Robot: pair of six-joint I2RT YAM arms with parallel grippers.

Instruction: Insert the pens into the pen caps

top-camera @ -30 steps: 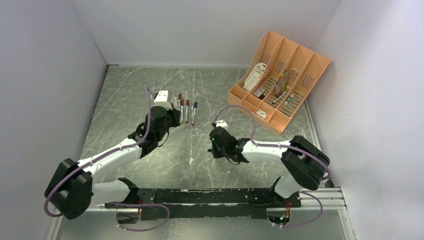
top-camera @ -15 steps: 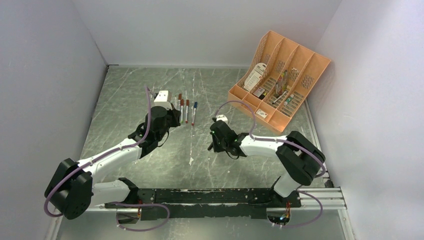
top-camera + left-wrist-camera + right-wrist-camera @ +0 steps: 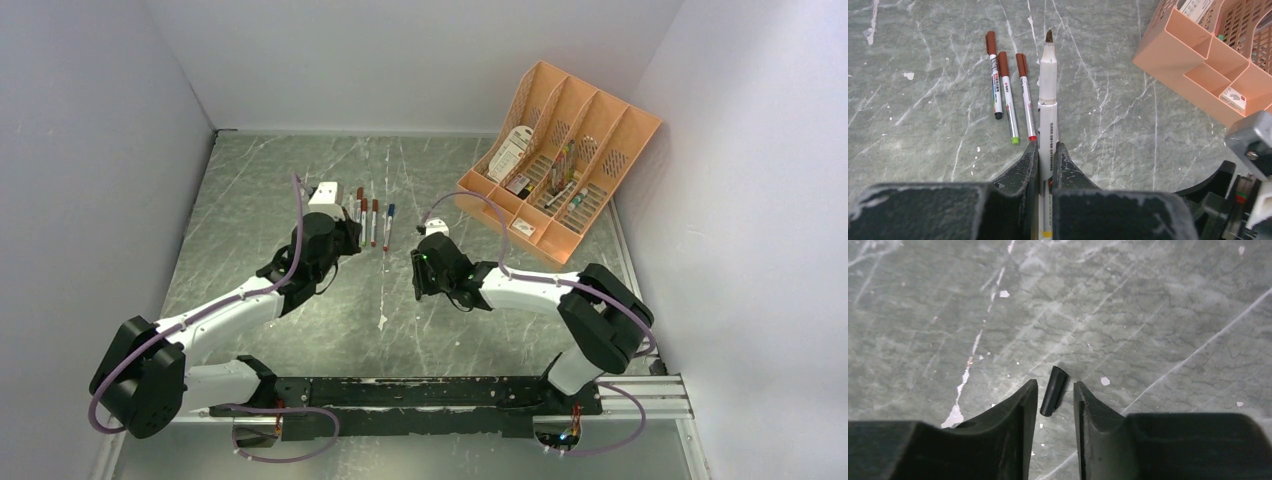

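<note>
In the left wrist view my left gripper is shut on an uncapped white-grey pen, its dark tip pointing forward above the table. Three capped pens with brown-red caps lie side by side just left of it. In the top view the left gripper sits beside the row of pens. My right gripper is open low over the table, and a short black pen cap lies flat between its fingertips with a gap on each side. The cap is hidden under the right gripper in the top view.
The orange slotted organizer stands tilted at the back right with small items in it; its corner shows in the left wrist view. A small light piece lies on the table between the arms. Grey walls close in three sides.
My right gripper has moved farther from the bases and a little left. The left arm and its pen have not moved.
</note>
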